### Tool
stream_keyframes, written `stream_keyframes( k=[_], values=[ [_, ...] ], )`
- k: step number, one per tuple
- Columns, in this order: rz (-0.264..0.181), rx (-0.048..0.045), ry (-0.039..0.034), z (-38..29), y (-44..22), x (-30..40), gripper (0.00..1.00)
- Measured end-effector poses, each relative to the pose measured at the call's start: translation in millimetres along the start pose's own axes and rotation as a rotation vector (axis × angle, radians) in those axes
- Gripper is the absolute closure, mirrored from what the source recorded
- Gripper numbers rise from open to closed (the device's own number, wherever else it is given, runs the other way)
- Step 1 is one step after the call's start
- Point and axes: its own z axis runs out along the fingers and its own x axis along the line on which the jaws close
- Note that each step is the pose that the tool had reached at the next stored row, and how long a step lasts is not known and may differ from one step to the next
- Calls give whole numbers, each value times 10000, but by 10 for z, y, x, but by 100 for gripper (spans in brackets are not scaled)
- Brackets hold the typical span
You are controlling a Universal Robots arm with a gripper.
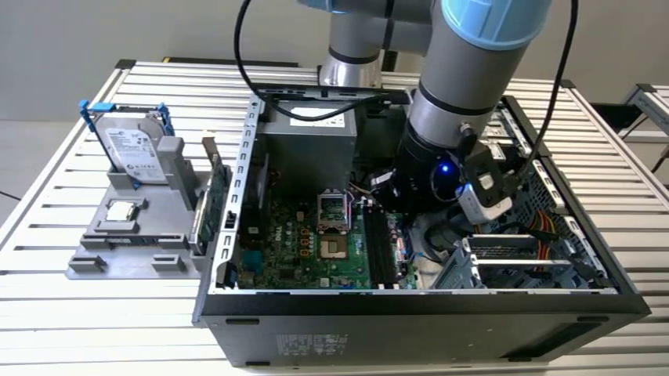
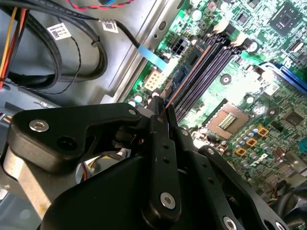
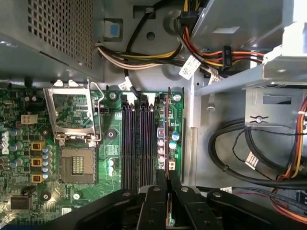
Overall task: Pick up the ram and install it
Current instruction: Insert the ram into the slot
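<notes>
In both wrist views my gripper (image 3: 167, 181) (image 2: 161, 106) is shut on the ram (image 3: 168, 134) (image 2: 189, 72). The ram is seen edge-on as a thin dark stick with an orange edge. It stands upright along the outermost of the black memory slots (image 3: 136, 139) (image 2: 216, 52), nearest the motherboard's edge. How deep it sits in the slot I cannot tell. In the exterior view the arm's wrist (image 1: 439, 180) reaches down into the open computer case (image 1: 418, 313), over the motherboard (image 1: 303, 251).
The open processor socket (image 3: 76, 165) (image 1: 332, 247) lies beside the slots. Cable bundles (image 3: 240, 158) and a metal drive cage (image 1: 522, 262) crowd the other side. Outside the case, a grey holder (image 1: 125, 251) carries a silver drive (image 1: 136, 149) and a square chip (image 1: 124, 210).
</notes>
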Motion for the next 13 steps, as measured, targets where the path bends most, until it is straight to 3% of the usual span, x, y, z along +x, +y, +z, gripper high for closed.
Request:
stream_keyframes(
  k=[5, 13],
  values=[
    [-3, 0, 0, 10, -41, 26, 100],
    [-22, 15, 4, 57, -46, 49, 100]
  ],
)
